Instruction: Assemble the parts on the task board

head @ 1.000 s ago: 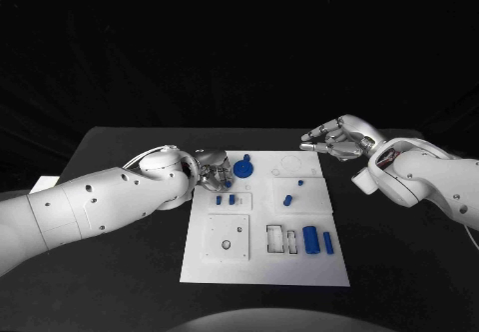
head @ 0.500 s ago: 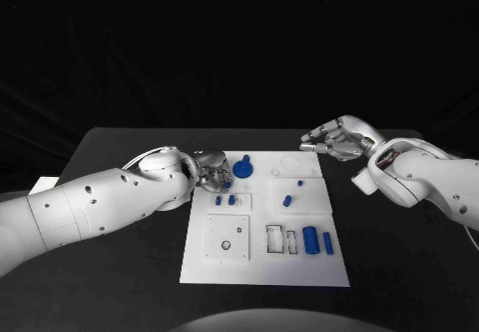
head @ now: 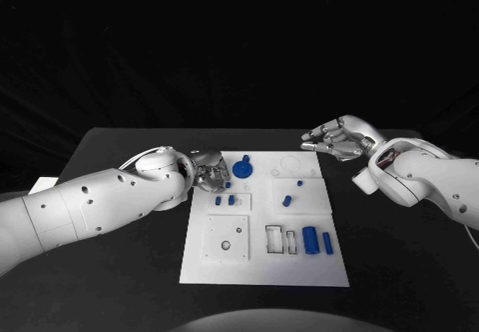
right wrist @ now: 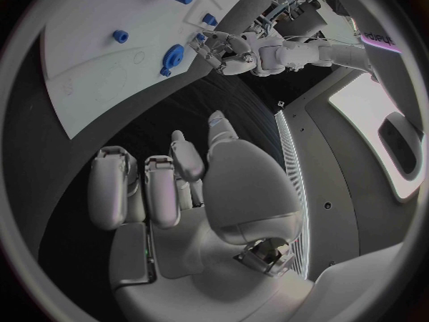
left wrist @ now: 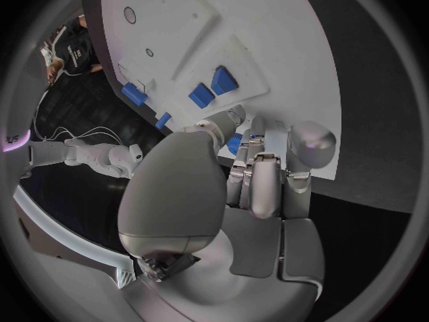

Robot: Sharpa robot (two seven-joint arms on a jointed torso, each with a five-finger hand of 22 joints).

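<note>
Task board (head: 300, 273) lies flat at mid-counter (head: 110, 277). Two blue cylinders (head: 311, 239) rest in its near right section; small blue pegs (head: 225, 200) stand farther in. Left hand (head: 210, 173), curled over the board's left edge beside a blue gear (head: 241, 168), grasp indeterminate. Right hand (head: 334, 138), fingers curled and empty, hovers beyond the far right corner.

The white task board (head: 300, 266) is lying flat mid-desk, its long sides running toward the desk's far edge. Small blue parts are sitting on it — a round gear-like part (head: 243, 168) near the far-left corner, two cylinders (head: 318, 240) lying right of centre.
</note>
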